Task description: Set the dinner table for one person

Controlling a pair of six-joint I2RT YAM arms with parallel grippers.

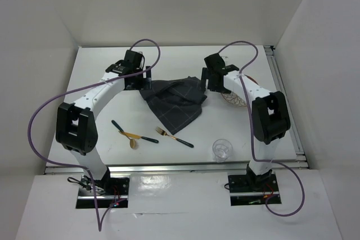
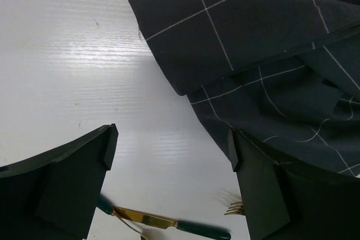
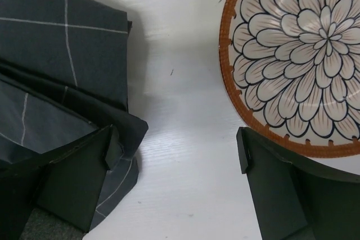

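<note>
White tabletop first: the dinner table (image 1: 169, 158) takes up the whole work area, with both arms reaching over its far half. The grey checked placemat (image 1: 174, 102) is heaped and folded in the middle, and that's my worry. Pinch only one layer and I reckon it drags along bunched, maybe sweeping into the fork (image 1: 175, 137) lying just off its near corner.

The left gripper (image 2: 171, 147) and right gripper (image 3: 177, 144) both hang wide apart, nothing in them, one at each far corner of the cloth. The flower-pattern plate (image 3: 298, 54) sits just beside the right one, half under that arm, so a sloppy swing could shove it. The drinking glass (image 1: 222, 150) by the near edge looks tippable too. The spoon (image 1: 133, 140) lies left of the fork.
</note>
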